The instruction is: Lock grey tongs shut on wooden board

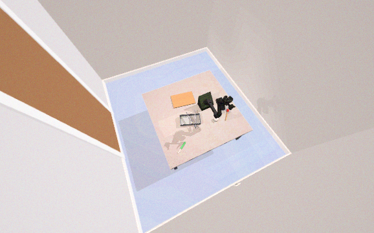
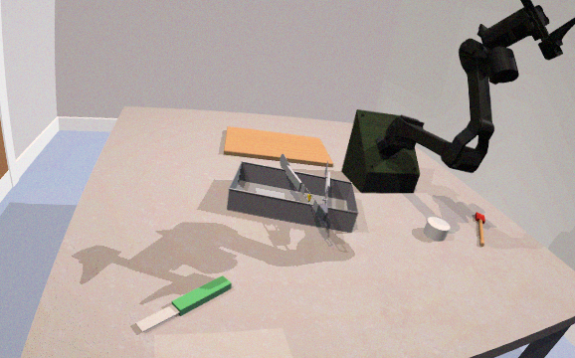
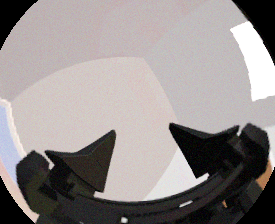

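Observation:
The grey tongs [image 2: 293,175] [image 1: 195,125] lie open across the roasting tin [image 2: 263,204] [image 1: 180,120]. Their two arms spread toward the tin's far side, and the narrow end reaches over its near wall. A small yellow part shows between the arms. The wooden board [image 2: 275,144] [image 1: 182,99] lies flat behind the tin, with nothing on it. My gripper [image 3: 142,129] [image 2: 553,8] is open and empty, raised high at the right, far from the tongs and pointing away from them. Only walls show between its fingers in the wrist view.
The dark arm base [image 2: 379,161] stands right of the tin and board. A white round piece [image 2: 437,229] and a small red-headed hammer [image 2: 481,232] [image 1: 226,115] lie at the right. A green-handled tool [image 2: 202,295] [image 1: 182,145] with a pale blade lies at the front left.

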`<act>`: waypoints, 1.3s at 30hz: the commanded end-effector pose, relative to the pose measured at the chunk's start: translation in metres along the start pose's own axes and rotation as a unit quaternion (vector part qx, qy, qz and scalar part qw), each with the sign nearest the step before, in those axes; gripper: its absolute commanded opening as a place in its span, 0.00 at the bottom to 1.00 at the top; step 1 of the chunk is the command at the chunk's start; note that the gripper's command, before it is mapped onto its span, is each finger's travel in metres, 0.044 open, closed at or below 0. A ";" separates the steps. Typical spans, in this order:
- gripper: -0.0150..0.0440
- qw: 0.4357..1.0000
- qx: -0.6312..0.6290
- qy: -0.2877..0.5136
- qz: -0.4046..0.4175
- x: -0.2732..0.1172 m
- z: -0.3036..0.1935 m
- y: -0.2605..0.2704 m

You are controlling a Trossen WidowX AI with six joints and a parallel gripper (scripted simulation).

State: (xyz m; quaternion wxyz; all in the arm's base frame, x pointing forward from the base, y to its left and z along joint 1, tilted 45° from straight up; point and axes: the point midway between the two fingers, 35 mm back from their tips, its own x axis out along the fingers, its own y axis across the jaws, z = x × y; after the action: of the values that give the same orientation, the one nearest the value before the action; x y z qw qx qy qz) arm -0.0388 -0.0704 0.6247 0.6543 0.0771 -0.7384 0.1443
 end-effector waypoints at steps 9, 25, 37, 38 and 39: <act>1.00 0.996 -0.037 -0.012 -0.081 -0.005 0.006 -0.044; 1.00 0.884 -0.166 0.144 -0.412 -0.104 -0.054 -0.231; 1.00 0.743 -0.195 0.417 -0.486 -0.214 -0.156 -0.284; 1.00 0.725 -0.196 0.450 -0.483 -0.227 -0.167 -0.285; 1.00 0.709 -0.186 0.479 -0.482 -0.241 -0.181 -0.284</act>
State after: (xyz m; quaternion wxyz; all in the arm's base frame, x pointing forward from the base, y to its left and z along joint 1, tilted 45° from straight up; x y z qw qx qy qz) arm 0.2012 -0.3048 0.4785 0.8594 0.2369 -0.3184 -0.3222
